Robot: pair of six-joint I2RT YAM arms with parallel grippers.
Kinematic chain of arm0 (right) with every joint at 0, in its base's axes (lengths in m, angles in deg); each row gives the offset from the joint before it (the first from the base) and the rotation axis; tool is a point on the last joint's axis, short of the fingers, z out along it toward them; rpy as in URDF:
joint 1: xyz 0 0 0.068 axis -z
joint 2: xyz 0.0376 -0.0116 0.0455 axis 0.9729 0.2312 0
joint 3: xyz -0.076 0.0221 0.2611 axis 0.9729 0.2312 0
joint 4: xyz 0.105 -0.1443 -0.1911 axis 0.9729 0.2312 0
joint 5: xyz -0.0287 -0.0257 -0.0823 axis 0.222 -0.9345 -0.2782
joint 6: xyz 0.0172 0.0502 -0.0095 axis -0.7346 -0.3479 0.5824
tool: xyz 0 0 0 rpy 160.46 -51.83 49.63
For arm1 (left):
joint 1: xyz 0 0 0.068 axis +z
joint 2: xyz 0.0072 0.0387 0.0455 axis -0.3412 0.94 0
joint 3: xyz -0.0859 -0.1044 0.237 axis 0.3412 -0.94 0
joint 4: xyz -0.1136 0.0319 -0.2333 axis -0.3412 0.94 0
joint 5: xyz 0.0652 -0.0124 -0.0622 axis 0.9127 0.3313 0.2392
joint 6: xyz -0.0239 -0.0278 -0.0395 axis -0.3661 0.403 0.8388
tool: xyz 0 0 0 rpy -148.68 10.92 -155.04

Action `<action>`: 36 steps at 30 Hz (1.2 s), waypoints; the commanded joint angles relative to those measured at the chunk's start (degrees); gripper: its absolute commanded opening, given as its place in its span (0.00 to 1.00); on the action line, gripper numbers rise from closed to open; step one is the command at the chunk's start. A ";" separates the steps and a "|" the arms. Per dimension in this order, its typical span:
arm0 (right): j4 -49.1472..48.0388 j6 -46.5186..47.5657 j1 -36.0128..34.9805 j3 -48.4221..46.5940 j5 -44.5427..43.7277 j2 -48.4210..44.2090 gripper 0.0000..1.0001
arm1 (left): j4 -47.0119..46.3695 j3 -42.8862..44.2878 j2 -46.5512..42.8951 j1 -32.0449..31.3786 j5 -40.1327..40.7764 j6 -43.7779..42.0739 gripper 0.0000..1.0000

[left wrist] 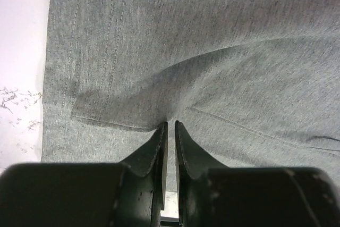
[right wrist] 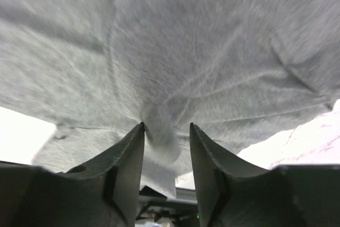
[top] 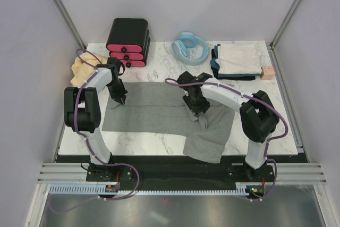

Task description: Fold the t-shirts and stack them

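The heather-grey t-shirt [top: 159,111] is lying spread on the marble table [top: 242,142], in front of the black box with pink drawers [top: 127,41], on the arms' side of it. Its right end is sagging in a rumpled flap towards the near edge.

The left gripper [top: 120,101] is working directly in front of that box. In the left wrist view its fingers [left wrist: 159,142] are standing almost together, with a ridge of the grey cloth running into the slit between them, so I'm reading that as a pinch on the shirt's hemmed edge.

Further from the box to the right, the right gripper [top: 201,116] is sitting over the bunched part. Its fingers [right wrist: 133,152] are standing apart with a tuft of cloth hanging loose between them. They're not squeezing it, as far as the blurred right wrist view shows.

As for progress, along the far edge to the right of the box, past the light-blue coiled hose [top: 190,48], a whitish shirt [top: 239,58] is resting folded on top of dark navy ones [top: 215,63]. That looks like the finished part of the stack.

The grey shirt is only part-way through its folding. Just left of the box, a tan-yellow shirt [top: 82,70] is waiting in a crumpled heap, apparently untouched. So I'm judging two shirts left to fold and stack.
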State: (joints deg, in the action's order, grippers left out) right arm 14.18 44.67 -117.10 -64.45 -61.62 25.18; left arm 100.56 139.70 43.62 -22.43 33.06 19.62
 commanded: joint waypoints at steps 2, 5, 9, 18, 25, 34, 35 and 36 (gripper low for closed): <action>4.64 -1.45 -0.49 3.13 -0.54 1.96 0.48 | -0.78 2.44 0.45 -0.07 -0.88 -2.21 0.16; 5.43 -2.86 -0.58 2.00 -2.56 0.29 0.48 | -0.77 2.62 0.36 -0.07 -0.96 -2.29 0.16; 6.31 -4.08 -0.49 -1.17 -7.21 -2.87 0.48 | -0.69 2.53 0.10 -0.07 -0.96 -2.38 0.16; -1.15 -7.87 2.59 3.30 -13.02 0.11 0.46 | -1.21 2.53 -1.31 -0.16 -2.54 -2.38 0.17; -7.04 -10.42 5.75 4.18 -13.82 -1.11 0.43 | -3.23 6.65 -3.16 -3.14 -6.85 -2.82 0.17; -5.02 -6.99 8.30 3.39 -12.41 5.12 0.41 | -4.64 15.88 3.34 -12.54 -15.28 -4.23 0.14; -5.11 -7.08 8.13 3.57 -11.10 5.12 0.41 | -5.34 16.41 3.70 -14.64 -15.90 -4.40 0.15; -5.20 -6.99 8.04 3.74 -10.65 4.86 0.41 | -5.78 17.29 3.87 -15.70 -16.95 -4.58 0.16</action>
State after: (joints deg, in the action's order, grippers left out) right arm 8.69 37.02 -108.42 -60.40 -74.02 29.68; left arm 97.10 153.47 44.91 -34.04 22.43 17.98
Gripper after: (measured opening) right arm 0.410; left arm 0.143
